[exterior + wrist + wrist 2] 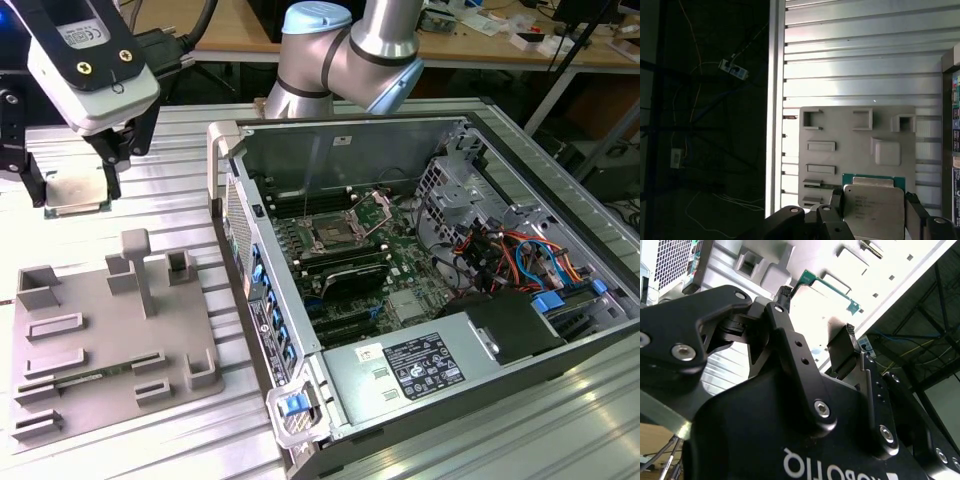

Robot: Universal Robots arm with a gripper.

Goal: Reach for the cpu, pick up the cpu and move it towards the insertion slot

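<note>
Exterior view, contents as they stand.

- Gripper (pixel 72 193): at 10 o'clock in the frame, over the ribbed metal table (pixel 560 420). Its jaws stand on either side of the cpu.
- Cpu (pixel 75 188): silvery square with a green rim, lying flat between the jaws. In the first wrist view the cpu (pixel 872 210) sits between two dark fingers (pixel 835 202) that meet its opposite edges. The contact itself is in shadow, but the chip hangs clear of the table, held by the jaws.
- Grey tray (pixel 100 330): at 6 o'clock from the gripper, apart from it, with raised blocks across its top.
- Computer case (pixel 225 140): open, at 3 o'clock from the gripper.
- Insertion slot (pixel 328 238): inside the case, with a shiny frame, a dark centre and its hinged plate (pixel 383 205) raised. It lies between 3 and 4 o'clock from the cpu, well apart from it.

Step in hand, as judged: the move towards the slot, with the chip lifted off its starting place and the carry not yet finished.

The carry calls for a level chip, enough height to clear the near case wall, and a path towards 3 o'clock.
</note>
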